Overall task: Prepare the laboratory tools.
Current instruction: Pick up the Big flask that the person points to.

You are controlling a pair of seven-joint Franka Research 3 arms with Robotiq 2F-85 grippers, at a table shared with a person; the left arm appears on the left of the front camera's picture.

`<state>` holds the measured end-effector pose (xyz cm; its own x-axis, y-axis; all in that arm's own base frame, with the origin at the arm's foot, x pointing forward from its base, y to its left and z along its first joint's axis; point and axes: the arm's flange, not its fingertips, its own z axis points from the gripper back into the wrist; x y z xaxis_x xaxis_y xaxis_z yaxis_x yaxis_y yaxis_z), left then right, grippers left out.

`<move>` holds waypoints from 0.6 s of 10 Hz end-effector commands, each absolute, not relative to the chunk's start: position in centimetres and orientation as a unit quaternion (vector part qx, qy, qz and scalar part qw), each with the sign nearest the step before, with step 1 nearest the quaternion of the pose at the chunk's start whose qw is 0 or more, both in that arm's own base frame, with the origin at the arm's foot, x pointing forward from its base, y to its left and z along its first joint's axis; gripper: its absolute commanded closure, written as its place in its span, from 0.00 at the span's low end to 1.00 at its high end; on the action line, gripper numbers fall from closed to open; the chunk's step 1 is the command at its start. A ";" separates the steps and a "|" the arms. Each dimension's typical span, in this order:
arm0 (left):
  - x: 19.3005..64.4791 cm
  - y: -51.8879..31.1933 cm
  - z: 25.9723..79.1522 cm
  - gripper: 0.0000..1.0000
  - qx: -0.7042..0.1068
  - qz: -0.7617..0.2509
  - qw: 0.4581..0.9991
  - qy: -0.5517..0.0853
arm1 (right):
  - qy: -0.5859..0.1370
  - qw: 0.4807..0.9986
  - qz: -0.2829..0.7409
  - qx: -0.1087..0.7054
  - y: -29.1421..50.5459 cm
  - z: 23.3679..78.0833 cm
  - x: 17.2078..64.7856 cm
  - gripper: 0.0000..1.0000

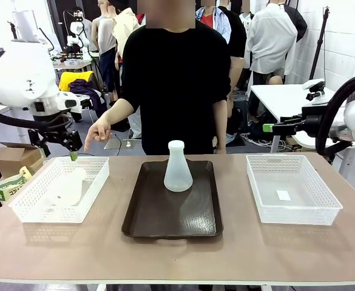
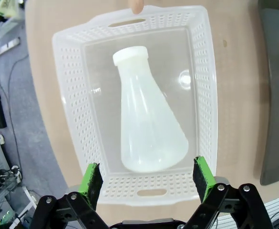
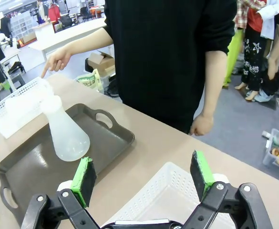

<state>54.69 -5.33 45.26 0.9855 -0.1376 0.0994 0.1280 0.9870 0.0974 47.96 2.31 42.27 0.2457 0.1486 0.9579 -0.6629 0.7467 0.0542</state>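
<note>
1. The table runs off both sides of the front view, so its near corners are cut off.
2. A person in a black top stands at the far edge. One hand points a finger down at the far rim of the left basket. The left wrist view catches just the fingertip, cut by the picture's top.
3. A dark tray lies in the middle of the table, long side running from the near edge to the far edge.
4. Two white mesh baskets flank it: the left basket and the right basket. The right one has a small pale patch on its floor, too small to identify.
5. One flask stands upright on the far half of the tray.
6. The other flask lies on its side in the left basket, neck toward the pointing finger. From the front it is only a hazy shape.
7. The left gripper hangs above the base end of this flask, fingers spread wide, gripping nothing.
8. The right gripper is likewise spread wide and empty, in the air above part of a white basket.
</note>
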 end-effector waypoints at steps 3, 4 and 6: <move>58.8 -6.0 40.7 0.00 0.047 -0.046 0.997 -0.045 | -0.546 0.758 0.270 0.234 2.3 42.3 47.9 0.00; 59.9 -6.0 39.6 0.00 0.043 -0.047 0.997 -0.049 | -0.546 0.758 0.270 0.234 2.3 42.3 47.9 0.00; 61.8 -5.2 38.4 0.00 0.023 -0.040 0.998 -0.053 | -0.546 0.758 0.270 0.234 2.3 42.3 47.9 0.00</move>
